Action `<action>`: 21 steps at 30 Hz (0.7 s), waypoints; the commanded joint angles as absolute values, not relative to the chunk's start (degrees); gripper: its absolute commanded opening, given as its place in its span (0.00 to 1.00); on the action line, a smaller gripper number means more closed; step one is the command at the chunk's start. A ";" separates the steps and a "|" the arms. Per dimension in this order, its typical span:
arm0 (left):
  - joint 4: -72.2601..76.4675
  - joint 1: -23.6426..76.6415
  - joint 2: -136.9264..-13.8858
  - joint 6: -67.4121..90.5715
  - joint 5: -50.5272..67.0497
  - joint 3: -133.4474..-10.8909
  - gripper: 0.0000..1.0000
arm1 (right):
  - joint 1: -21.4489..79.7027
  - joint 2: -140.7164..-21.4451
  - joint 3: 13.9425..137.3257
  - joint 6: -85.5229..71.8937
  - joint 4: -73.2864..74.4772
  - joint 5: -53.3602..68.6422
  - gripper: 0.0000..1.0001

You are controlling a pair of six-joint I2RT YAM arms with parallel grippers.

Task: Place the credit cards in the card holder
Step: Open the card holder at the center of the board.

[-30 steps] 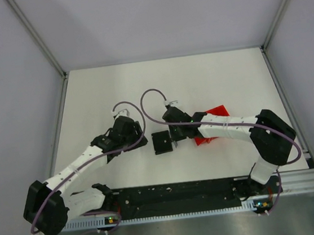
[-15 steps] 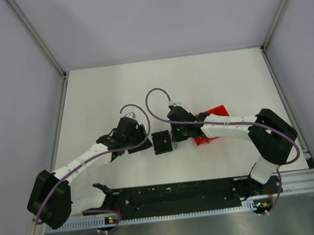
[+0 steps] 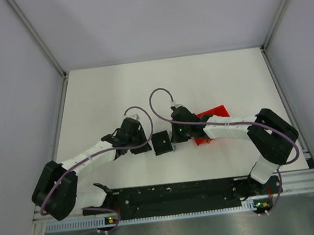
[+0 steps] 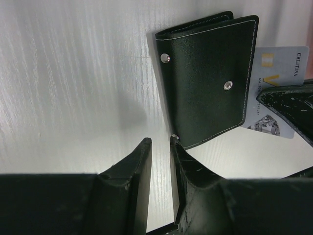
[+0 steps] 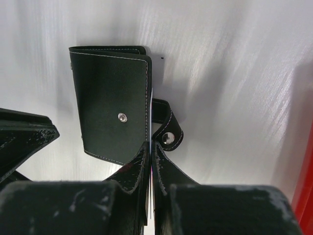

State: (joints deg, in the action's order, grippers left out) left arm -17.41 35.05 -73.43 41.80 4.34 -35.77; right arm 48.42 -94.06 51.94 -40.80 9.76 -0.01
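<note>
**Position.** The card holder [image 4: 208,81] lies folded on the white surface [image 4: 73,73], near the middle and slightly toward the near edge. Its strap [image 5: 168,136] is unfastened and lies loose at its 3 o'clock side. One credit card [image 4: 281,66] is seen at that same edge, partly hidden behind the holder.

**Claw state.** The right claw [image 5: 150,164] is closed almost fully. A thin pale edge is seen between its jaws and is judged to be this card, held edge-on. The left claw [image 4: 160,166] is set at the holder's 9 o'clock side. Its jaws are drawn to a narrow slit, nothing is held, and one tip is just beside a corner of the holder.

**Hazards.**
- No pocket opening is shown, so the card may be driven under or behind the holder instead of into a slot.
- The holder is not clamped. A push from 3 o'clock may slide it over the smooth surface unless it is braced by the left claw.
- The loose strap may be caught by the card or by a jaw.
- A card gripped edge-on may twist or slip.

**Markings.** On the card, gold letters resembling "H" and "V" can be read, with a vertical word close to "CRI.ITINA". The finer print cannot be read. No brand is seen on the holder, only metal snap studs [image 4: 227,85].

**Surroundings.** A red tray [image 3: 213,114] lies at about 2 o'clock from the holder. Its contents are hidden by the right arm.
</note>
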 commanded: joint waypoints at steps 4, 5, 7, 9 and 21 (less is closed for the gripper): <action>-14.33 35.33 -74.62 41.31 4.83 -34.81 0.29 | 47.90 -89.83 50.98 -41.92 5.10 3.60 0.00; -14.24 35.33 -74.79 41.31 4.75 -34.63 0.29 | 47.90 -89.65 50.98 -41.92 4.75 3.95 0.00; -13.89 35.33 -75.32 41.57 4.66 -34.45 0.29 | 47.99 -89.39 50.98 -41.92 4.22 4.83 0.00; -13.36 35.24 -76.28 41.75 5.01 -34.28 0.29 | 47.90 -89.30 51.15 -42.01 3.52 6.06 0.00; -12.22 35.33 -78.57 42.10 4.39 -33.49 0.16 | 48.43 -91.49 52.65 -41.75 -2.02 13.71 0.00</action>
